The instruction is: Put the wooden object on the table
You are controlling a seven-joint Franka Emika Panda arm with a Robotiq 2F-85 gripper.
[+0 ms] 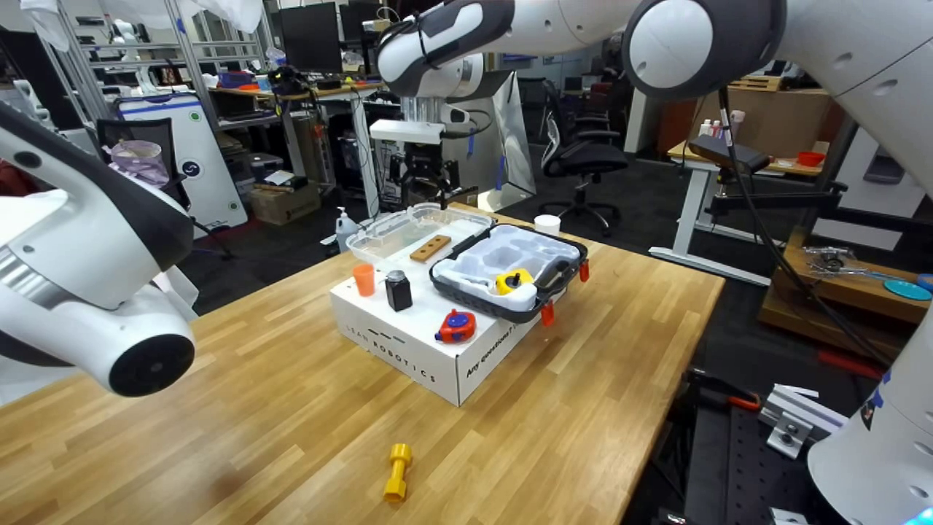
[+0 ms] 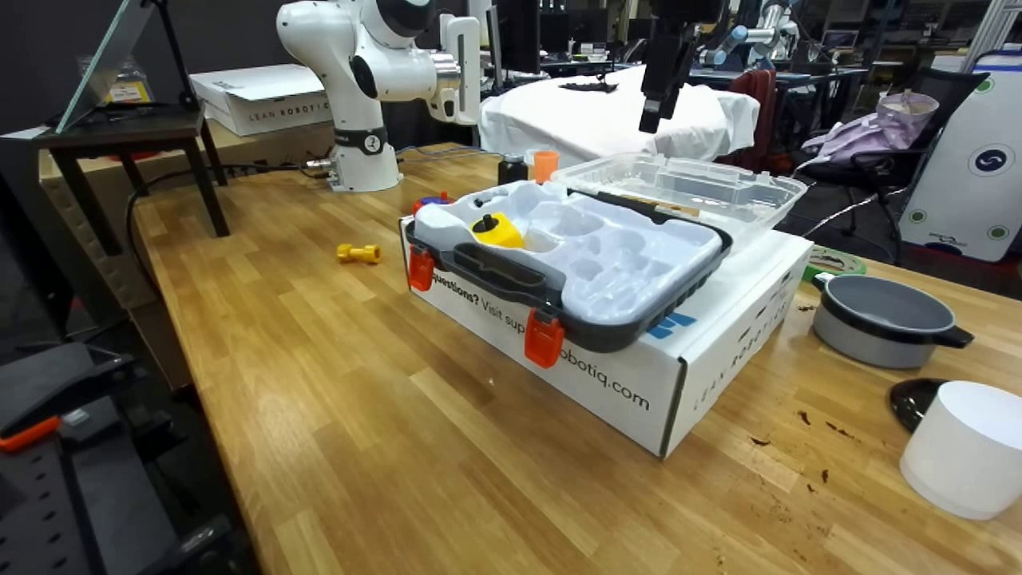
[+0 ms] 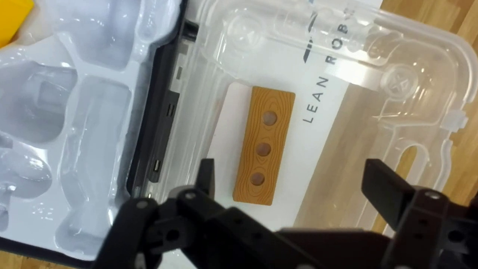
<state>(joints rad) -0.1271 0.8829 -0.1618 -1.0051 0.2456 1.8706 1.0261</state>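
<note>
The wooden object (image 3: 260,163) is a tan slab with 3 round holes. It lies flat within the open clear lid of a case, above the white box. It also shows in an exterior view (image 1: 430,249), and its edge shows through the lid in an exterior view (image 2: 651,206). My gripper (image 3: 290,166) is open and empty, its fingers far apart. It hangs above the lid in both exterior views (image 1: 428,191) (image 2: 653,120). In the wrist view the slab is nearer the left finger. The table (image 1: 255,408) is honey-coloured wood planks under the box.
The white box (image 1: 408,357) carries the dark case (image 2: 615,263), the clear lid (image 2: 711,188), an orange cup (image 1: 364,279), a black jar (image 1: 398,290) and a red-blue toy (image 1: 457,327). A yellow piece (image 1: 397,472), a grey pot (image 2: 878,319) and a white cup (image 2: 966,447) stand on the table.
</note>
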